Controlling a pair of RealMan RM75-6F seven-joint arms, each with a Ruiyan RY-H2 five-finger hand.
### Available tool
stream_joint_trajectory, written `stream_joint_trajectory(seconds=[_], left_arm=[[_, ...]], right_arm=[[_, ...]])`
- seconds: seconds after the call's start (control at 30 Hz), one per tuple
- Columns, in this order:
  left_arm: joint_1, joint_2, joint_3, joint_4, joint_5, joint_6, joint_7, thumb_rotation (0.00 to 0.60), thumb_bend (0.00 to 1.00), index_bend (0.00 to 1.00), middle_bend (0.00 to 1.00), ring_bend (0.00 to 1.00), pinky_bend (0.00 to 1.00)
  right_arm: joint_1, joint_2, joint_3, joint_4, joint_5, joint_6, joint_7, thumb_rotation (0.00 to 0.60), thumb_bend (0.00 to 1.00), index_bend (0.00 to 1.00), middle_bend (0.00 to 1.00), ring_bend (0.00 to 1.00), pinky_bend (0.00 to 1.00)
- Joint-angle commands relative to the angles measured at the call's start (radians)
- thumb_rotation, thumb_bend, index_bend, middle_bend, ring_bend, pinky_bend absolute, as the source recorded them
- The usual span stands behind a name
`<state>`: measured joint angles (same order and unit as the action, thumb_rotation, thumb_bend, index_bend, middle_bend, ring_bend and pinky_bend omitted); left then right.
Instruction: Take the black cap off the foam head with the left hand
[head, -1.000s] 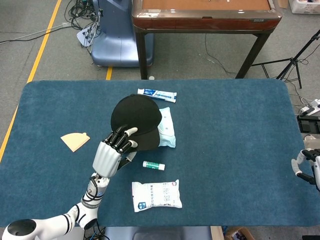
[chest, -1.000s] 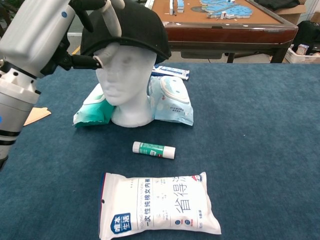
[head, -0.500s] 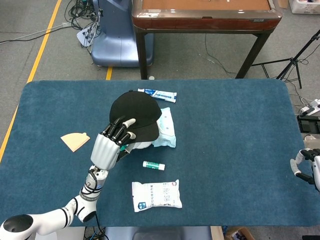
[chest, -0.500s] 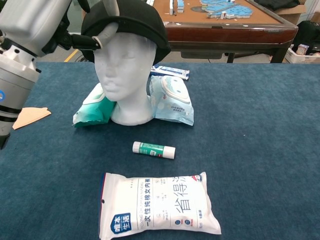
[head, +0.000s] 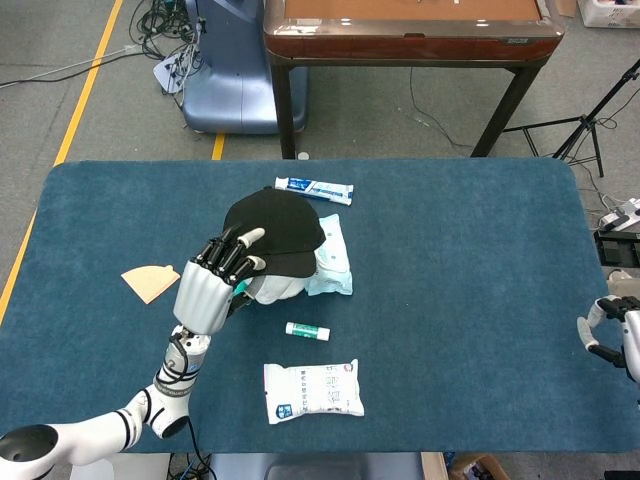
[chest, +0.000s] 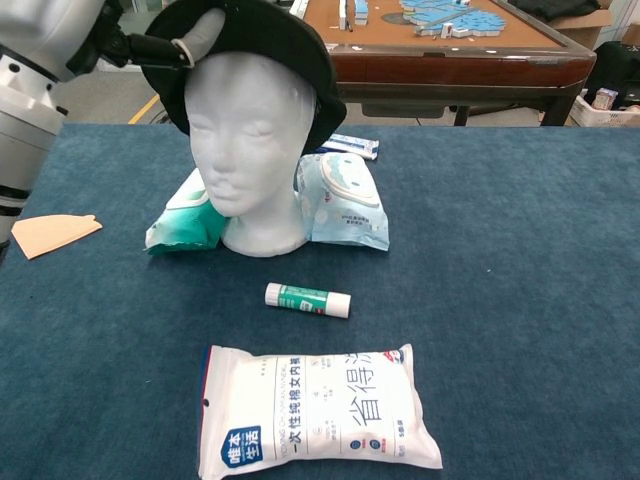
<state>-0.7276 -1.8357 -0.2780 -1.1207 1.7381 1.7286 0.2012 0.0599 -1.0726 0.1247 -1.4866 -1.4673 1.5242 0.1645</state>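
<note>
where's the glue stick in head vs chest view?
Head view: glue stick lies just below centre, in front of the foam head, above the white packet.
Chest view: glue stick lies at mid-frame, between the foam head and the white packet.
Shared landmark: the white packet, nearest the robot in both.

Count of things on the blue table

One black cap (chest: 262, 40), one foam head (chest: 250, 150), two wipe packs (chest: 316, 411) (chest: 344, 200) (chest: 184, 222), one white packet of underwear, one glue stick (chest: 307, 299), one toothpaste tube (head: 314, 189), one tan paper piece (head: 151, 281).
</note>
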Motion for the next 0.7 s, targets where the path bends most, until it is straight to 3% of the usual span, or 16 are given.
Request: stream_joint_trajectory(seconds=[0.03,0.37,0.7], left_arm=[[0.004,0.022,-0.004,-0.034,-0.003,-0.001,0.011,0.600,0.36,0.59,0.28,0.18,0.43],[-0.019,0.092,-0.042,-0.122,-0.020,-0.042,0.043,0.600,0.36,0.59,0.28,0.18,0.43],[-0.055,0.111,-0.084,-0.125,-0.097,-0.128,0.041,0.600,0.36,0.59,0.28,0.18,0.43]], right_arm=[[0.002,0.000,0.000,-0.002,-0.001,-0.001,-0.003,0.600,0.44,0.75,0.60,0.51,0.56],[0.008,-0.001,-0.001,-0.016,-0.007,-0.003,-0.017,0.600,0.44,0.75,0.60,0.51,0.56],[0.010,-0.001,-0.002,-0.009,-0.003,-0.009,-0.007,0.600,0.44,0.75,0.60,0.51,0.56]])
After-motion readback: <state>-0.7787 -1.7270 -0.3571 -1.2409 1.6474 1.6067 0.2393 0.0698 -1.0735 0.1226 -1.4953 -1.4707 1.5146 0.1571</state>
